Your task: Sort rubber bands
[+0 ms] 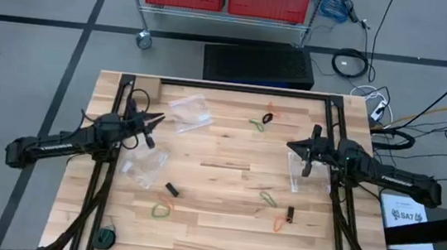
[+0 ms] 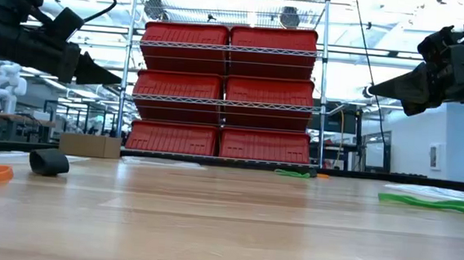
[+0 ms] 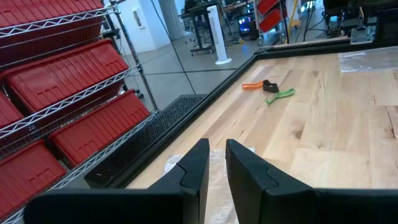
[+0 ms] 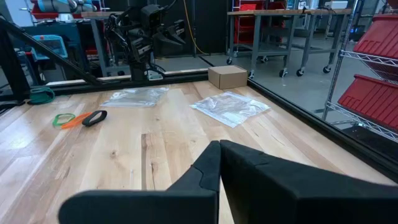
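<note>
Rubber bands lie on the wooden table in small groups: black, orange and green ones at the far middle [image 1: 265,118], others near the front left [image 1: 165,205] and front right [image 1: 279,212]. My left gripper [image 1: 160,121] hovers above the table's left part, level and pointing right. Its fingers [image 3: 198,163] stand a narrow gap apart with nothing between them. My right gripper [image 1: 290,144] hovers on the right, level and pointing left, shut and empty [image 4: 219,149]. In the low view both grippers [image 2: 117,78] [image 2: 374,91] hang well above the table.
Clear zip bags lie at the far left [image 1: 190,113], the left [image 1: 144,167] and the right [image 1: 296,171]. A dark green roll [image 1: 106,235] sits at the front left corner, a cardboard box [image 4: 227,76] at the far left. A shelf of red bins [image 2: 222,92] stands behind the table.
</note>
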Available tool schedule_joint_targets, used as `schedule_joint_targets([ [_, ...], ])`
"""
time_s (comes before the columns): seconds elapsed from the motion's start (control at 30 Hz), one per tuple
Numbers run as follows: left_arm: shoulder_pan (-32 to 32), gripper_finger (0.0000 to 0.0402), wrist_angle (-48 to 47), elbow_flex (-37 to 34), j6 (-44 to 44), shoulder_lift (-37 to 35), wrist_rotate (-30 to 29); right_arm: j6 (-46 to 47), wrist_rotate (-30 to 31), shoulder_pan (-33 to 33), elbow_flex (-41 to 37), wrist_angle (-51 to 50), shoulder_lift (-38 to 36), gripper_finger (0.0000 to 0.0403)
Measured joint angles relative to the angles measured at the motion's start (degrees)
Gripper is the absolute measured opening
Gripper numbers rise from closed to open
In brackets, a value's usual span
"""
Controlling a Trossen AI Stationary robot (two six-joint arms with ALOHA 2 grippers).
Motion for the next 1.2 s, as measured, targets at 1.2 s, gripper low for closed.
schedule_joint_targets([
  [1.2,0.0,0.0060,0.0,0.0,0.0,0.0,0.0,-0.9,0.1,0.0,0.0,1.3,0.0,0.0000],
])
